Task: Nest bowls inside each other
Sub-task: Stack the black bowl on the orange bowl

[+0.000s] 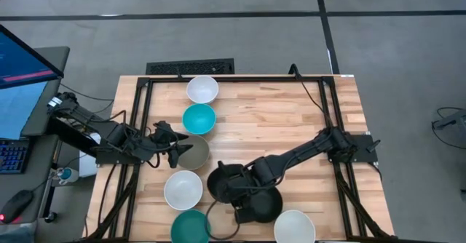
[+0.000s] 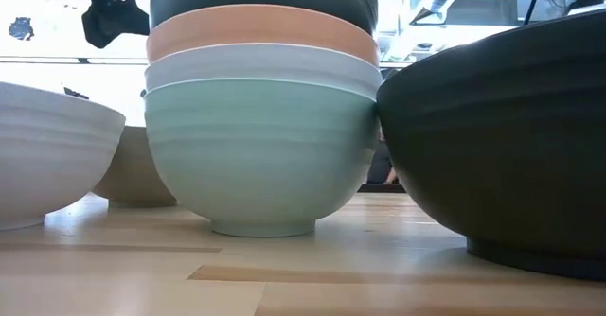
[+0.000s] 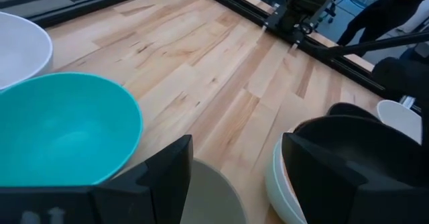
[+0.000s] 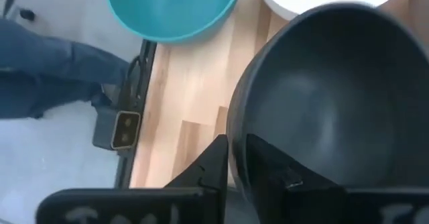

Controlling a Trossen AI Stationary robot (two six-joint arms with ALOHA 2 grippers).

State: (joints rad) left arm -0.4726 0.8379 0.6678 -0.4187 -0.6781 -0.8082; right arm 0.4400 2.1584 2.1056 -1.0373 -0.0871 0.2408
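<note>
From above, the left gripper [image 1: 173, 148] hovered at the rim of a grey-taupe bowl [image 1: 193, 151] near the table's [image 1: 291, 112] left middle, with a white bowl [image 1: 202, 89] and a turquoise bowl [image 1: 199, 118] beyond it toward the far edge. The right gripper [image 1: 234, 186] sat over a black bowl [image 1: 224, 182] near the front centre, beside a second black bowl [image 1: 262, 205]. Another white bowl [image 1: 183, 189], a dark teal bowl [image 1: 191, 226] and a third white one [image 1: 294, 226] lay along the front.

At table height, a stack stood nested: a mint green bowl [image 2: 260, 155] at the bottom, a white one [image 2: 260, 65] in it, then an orange bowl [image 2: 260, 30], with a dark bowl on top.

Past the left wrist, the fingers [image 3: 167, 177] were spread apart with nothing between them, straddling the taupe bowl's edge.

Past the right wrist, the fingers [image 4: 216, 163] were still part open around the black bowl's wall, one inside and one outside.

The bowls looked rigid, light and smooth-walled, so probably slippery; a pinch across the rim appeared the only practical hold, and a tilted bowl could likely slide or jam when lowered into another.
</note>
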